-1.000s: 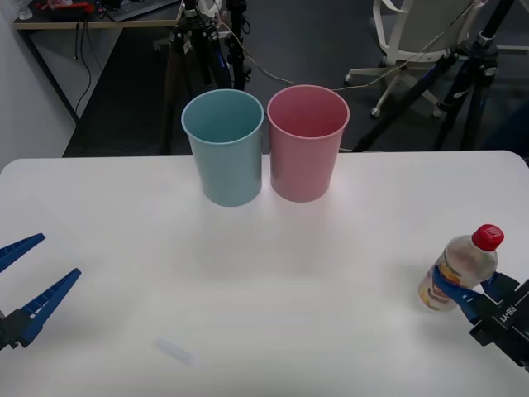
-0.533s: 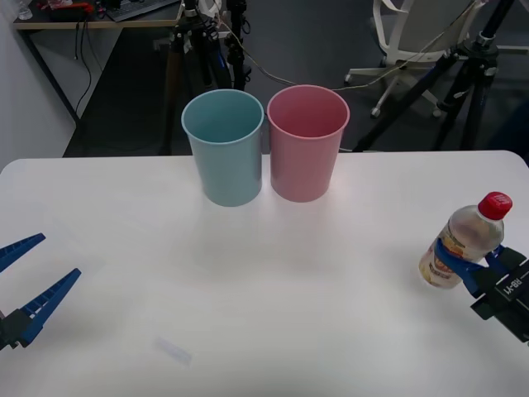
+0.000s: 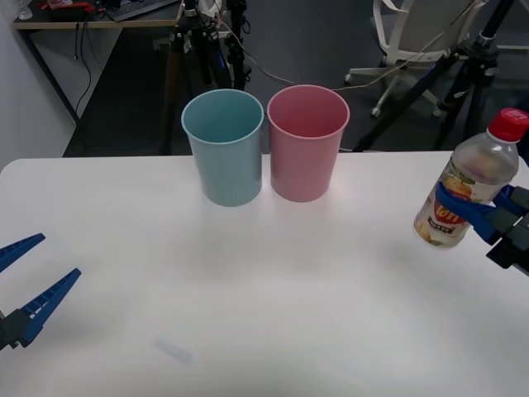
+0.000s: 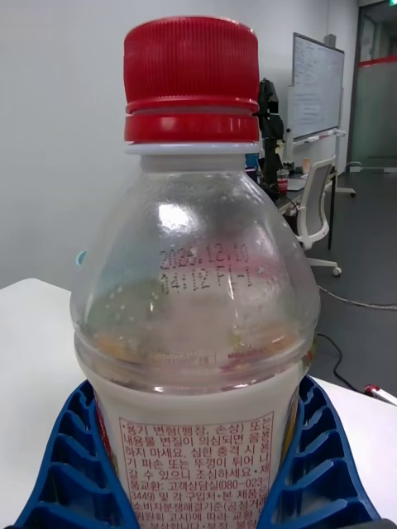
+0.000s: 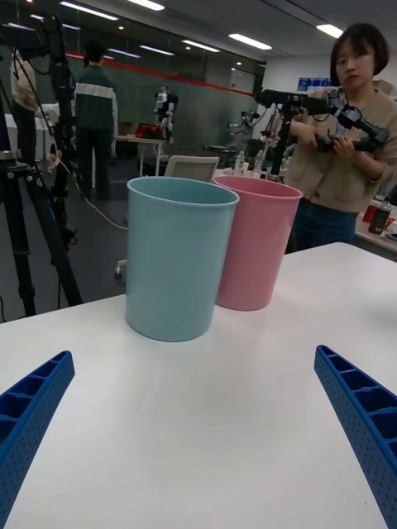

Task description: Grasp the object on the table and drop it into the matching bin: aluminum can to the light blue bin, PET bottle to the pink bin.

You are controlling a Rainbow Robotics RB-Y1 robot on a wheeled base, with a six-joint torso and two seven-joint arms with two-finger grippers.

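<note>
My right gripper (image 3: 479, 217) is shut on the PET bottle (image 3: 465, 186), a clear bottle with a red cap and yellow-orange label, held tilted in the air above the white table (image 3: 273, 298) at the far right. Up close, the bottle (image 4: 194, 331) stands between the blue ribbed fingers (image 4: 74, 471). The pink bin (image 3: 307, 141) and the light blue bin (image 3: 224, 145) stand side by side at the back centre, well left of the bottle. My left gripper (image 3: 25, 281) rests open at the left edge; its wrist view faces the light blue bin (image 5: 175, 256) and pink bin (image 5: 255, 240).
Tripods, a desk and an office chair (image 3: 413, 41) stand on the dark floor behind the table. A faint pale mark (image 3: 173, 351) lies on the tabletop near the front left. Broad bare tabletop lies between the bins and both grippers.
My right gripper has lifted the bottle off the table, carrying it up and slightly toward the back. The left arm has stayed still.
</note>
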